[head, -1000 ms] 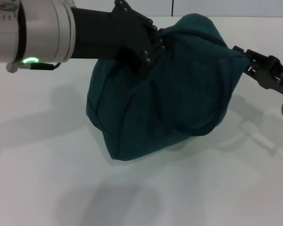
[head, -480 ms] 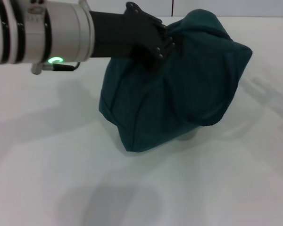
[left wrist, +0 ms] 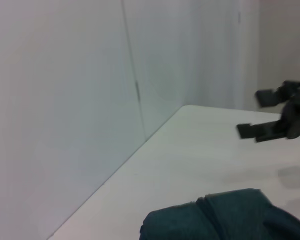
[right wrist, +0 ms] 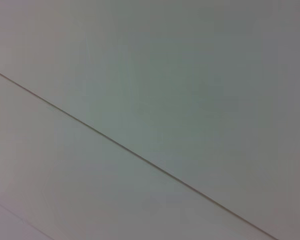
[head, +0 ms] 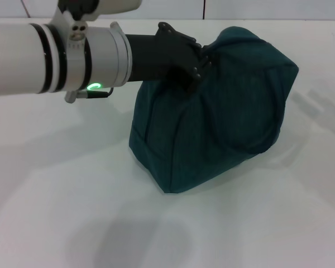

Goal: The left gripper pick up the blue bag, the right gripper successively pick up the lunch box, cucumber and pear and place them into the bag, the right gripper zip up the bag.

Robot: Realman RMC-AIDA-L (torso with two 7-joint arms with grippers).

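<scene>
The blue bag (head: 223, 111) bulges in the middle of the white table (head: 72, 212), its top closed over and its base down at the tabletop. My left gripper (head: 192, 61) reaches in from the left, green light on its wrist, and is shut on the bunched fabric at the bag's top. A corner of the bag (left wrist: 225, 220) also shows in the left wrist view. There my right gripper (left wrist: 249, 114) hangs farther off above the table, open and holding nothing. It is outside the head view. The lunch box, cucumber and pear are out of view.
A pale wall (left wrist: 65, 100) with a vertical seam runs along the table's far edge. The right wrist view shows only a pale surface (right wrist: 150, 75) crossed by a thin seam. Bare tabletop lies in front of the bag.
My left arm has moved right, taking the bag with it. The right gripper, which was at the bag's right corner, has pulled away out of the head view.
</scene>
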